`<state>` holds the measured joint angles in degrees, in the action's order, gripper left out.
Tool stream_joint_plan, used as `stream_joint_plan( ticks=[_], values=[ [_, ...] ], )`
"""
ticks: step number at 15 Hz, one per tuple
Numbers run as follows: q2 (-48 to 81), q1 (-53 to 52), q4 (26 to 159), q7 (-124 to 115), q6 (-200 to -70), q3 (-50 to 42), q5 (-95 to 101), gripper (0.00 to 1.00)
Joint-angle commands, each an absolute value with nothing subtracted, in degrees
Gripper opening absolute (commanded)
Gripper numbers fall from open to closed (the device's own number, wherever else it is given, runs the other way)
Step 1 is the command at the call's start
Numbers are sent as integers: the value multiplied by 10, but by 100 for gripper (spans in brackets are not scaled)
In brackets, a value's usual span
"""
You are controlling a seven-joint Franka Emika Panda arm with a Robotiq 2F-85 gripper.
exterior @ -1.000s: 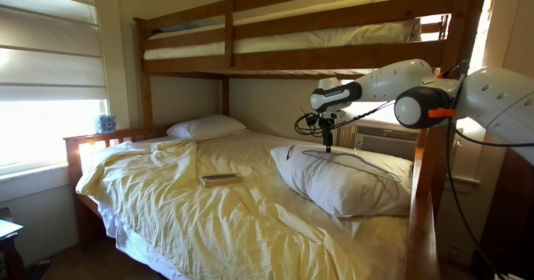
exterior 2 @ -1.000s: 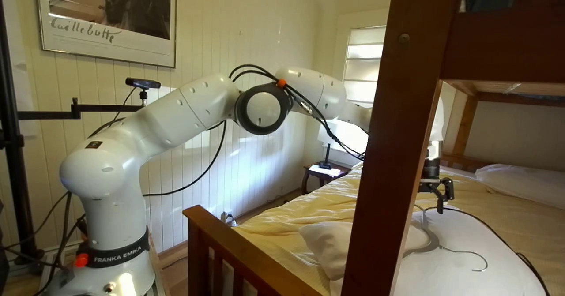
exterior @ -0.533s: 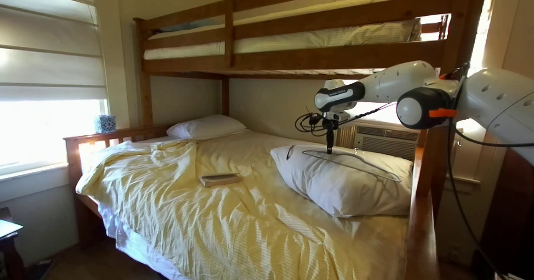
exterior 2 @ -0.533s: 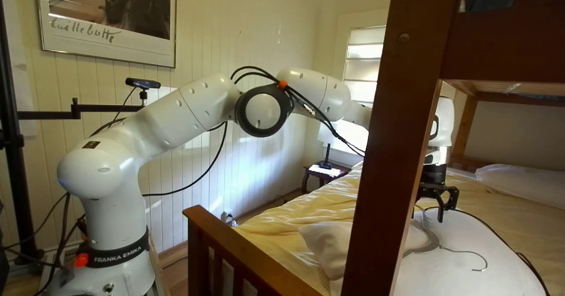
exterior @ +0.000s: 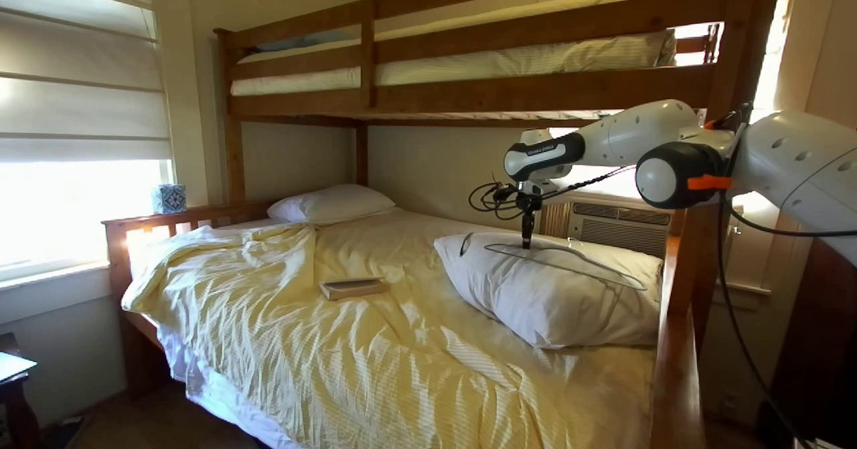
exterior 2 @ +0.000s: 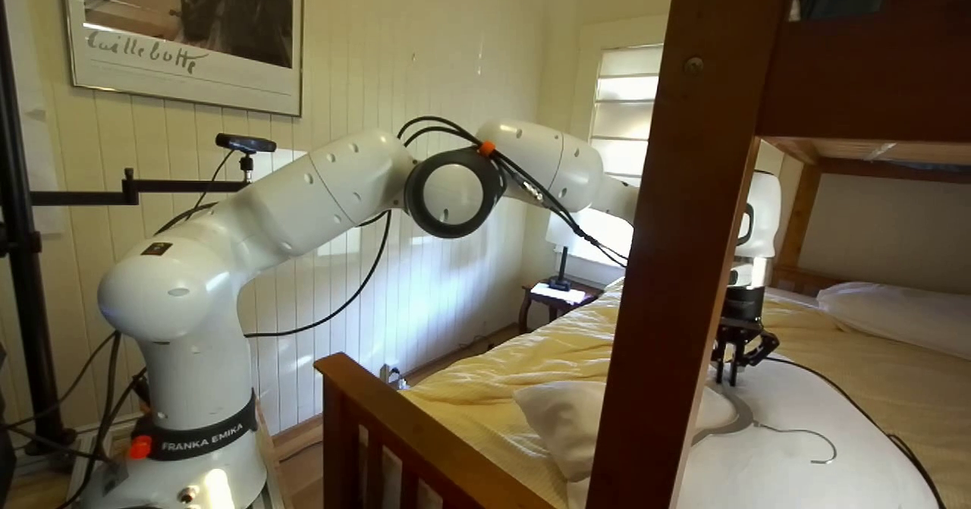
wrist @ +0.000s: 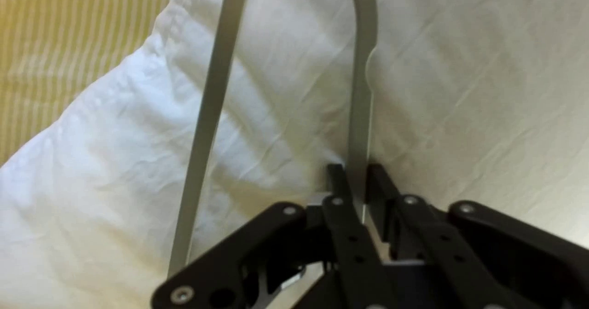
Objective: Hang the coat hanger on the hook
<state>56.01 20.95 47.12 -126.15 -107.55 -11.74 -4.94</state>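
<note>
The coat hanger [wrist: 209, 115], a thin grey triangular frame, lies on the white pillow [exterior: 535, 308]. In the wrist view its two bars run up the picture. My gripper [wrist: 354, 173] has its black fingers tight on either side of the right-hand bar, which passes between the pads. An exterior view shows the gripper [exterior 2: 727, 376] pointing straight down, fingertips near the pillow, with the hanger's broad grey shoulder [exterior 2: 745, 418] and curved metal end beside it. Part of the hanger is hidden behind the bed post. The hook is in view on the pillow.
A wooden bunk bed surrounds the arm: the upper rail [exterior: 535, 94] runs above it, and a thick post [exterior 2: 683, 228] stands beside it. A shallow box [exterior: 355, 290] holding a dark flat object lies on the yellow blanket [exterior: 301, 342]. An air conditioner [exterior: 619, 225] sits behind the pillow.
My gripper has come down a little towards the pillow, and its fingers, wide apart before, have drawn together around the hanger's bar. The hanger has not visibly moved.
</note>
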Motion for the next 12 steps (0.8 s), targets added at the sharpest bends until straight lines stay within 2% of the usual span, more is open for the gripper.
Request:
stream_joint_plan(
  ticks=[1, 2, 12],
  values=[
    [568, 214, 453, -1286, -1067, -108, -68, 0],
    [565, 212, 454, -1283, -1066, -107, -67, 4],
    [528, 105, 453, -1122, -995, -101, 17, 4]
  ],
)
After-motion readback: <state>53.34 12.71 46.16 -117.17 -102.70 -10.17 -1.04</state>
